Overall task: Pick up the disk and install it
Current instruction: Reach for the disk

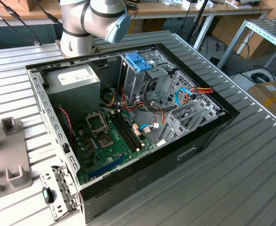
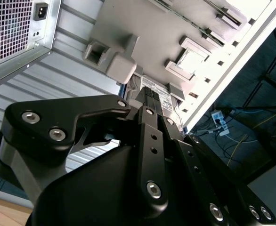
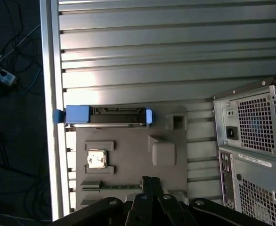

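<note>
Arm [image 1: 92,21] planted at the bench's far edge in the exterior view, behind the open case [image 1: 185,157] that takes up the middle of the bench [image 1: 232,179]. Over to the wrist cameras: the claw [image 3: 150,180] hangs above the grey holder [image 3: 128,141], fingers [image 3: 146,189] pressed together, nothing between them. Same story in the second wrist view, black links folded in, tips closed over the holder. And there's the disk [image 3: 105,116], set along the holder's edge on the side away from the claw. Its blue frame shows at both ends, and one end sits right at the bench's edge rail. The claw and the disk are apart, no contact. Between them on the holder sit a small square chip [image 3: 96,159] in its pocket and a rounded grey block [image 3: 164,153]. The case's perforated rear panel stands just beside the holder. Inside the case, in the exterior view, a blue handle [image 1: 138,61] tops the drive cage, near the grey power supply [image 1: 74,81].
</note>
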You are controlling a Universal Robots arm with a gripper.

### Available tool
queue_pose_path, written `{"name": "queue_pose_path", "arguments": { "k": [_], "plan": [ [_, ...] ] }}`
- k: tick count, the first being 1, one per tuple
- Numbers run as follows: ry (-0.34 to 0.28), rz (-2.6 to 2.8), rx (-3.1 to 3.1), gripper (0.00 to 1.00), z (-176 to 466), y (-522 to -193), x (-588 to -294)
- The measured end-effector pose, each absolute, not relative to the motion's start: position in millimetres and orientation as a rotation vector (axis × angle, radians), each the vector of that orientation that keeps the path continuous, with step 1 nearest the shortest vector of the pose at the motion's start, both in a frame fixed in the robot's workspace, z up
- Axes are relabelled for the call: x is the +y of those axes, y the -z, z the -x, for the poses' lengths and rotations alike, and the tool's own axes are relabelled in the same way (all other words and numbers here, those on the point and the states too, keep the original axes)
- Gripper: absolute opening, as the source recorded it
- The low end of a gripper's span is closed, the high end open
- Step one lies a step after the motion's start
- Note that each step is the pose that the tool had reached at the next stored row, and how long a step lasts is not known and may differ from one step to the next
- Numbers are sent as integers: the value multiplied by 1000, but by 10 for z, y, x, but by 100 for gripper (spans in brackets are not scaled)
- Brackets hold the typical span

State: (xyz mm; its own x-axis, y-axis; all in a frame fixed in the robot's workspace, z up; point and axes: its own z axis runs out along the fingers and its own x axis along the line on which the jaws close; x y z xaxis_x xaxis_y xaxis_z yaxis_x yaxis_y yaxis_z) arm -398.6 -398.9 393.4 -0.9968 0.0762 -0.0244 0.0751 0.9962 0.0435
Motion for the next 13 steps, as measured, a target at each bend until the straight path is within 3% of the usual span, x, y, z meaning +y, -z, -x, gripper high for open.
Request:
{"name": "queue_pose_path", "arguments": {
  "k": [13],
  "plan": [
    [-66, -118, 3113, 10, 4048, -3933, -3989]
  ]
}}
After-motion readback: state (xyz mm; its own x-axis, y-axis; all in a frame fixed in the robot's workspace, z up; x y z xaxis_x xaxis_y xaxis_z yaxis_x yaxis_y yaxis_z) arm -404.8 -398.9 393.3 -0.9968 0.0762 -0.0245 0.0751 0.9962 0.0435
